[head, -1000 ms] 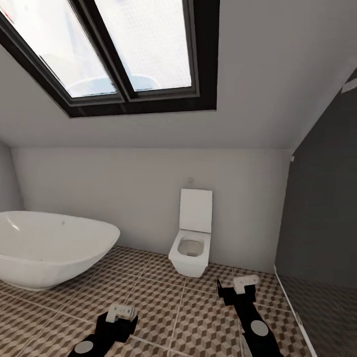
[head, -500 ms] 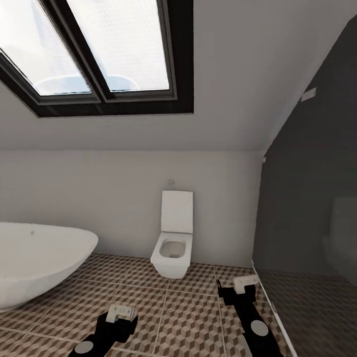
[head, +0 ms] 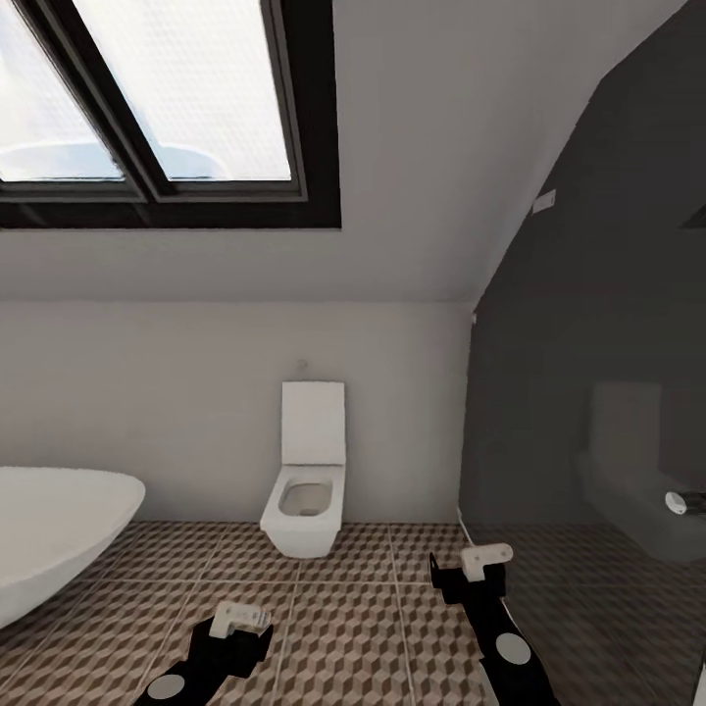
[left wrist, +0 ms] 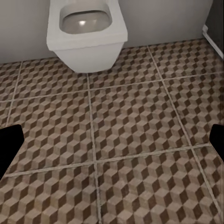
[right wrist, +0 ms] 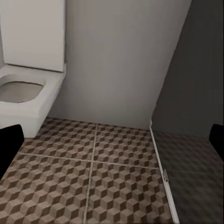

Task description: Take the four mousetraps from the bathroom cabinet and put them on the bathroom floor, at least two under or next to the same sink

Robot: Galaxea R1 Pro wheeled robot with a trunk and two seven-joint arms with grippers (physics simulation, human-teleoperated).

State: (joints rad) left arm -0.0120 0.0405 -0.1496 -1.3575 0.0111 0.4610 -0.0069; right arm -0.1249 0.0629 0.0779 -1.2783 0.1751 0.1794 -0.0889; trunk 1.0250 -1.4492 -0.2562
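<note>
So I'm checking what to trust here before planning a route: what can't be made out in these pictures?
- Bathtub: cut off by the head view's left edge.
- Behind the dark glass panel: mostly dim shapes, one toilet-like.
- Left gripper, right gripper: fingers cut off at wrist-view edges, spread wide.
- Toilet: partly cut by the right wrist view's edge.

We can read no text, label, brand, number or sign anywhere: the toilet point(head: 304, 495), the tub point(head: 54, 534), the floor point(head: 373, 608), the window point(head: 167, 108) and the dark glass panel point(head: 588, 392) all carry none.
</note>
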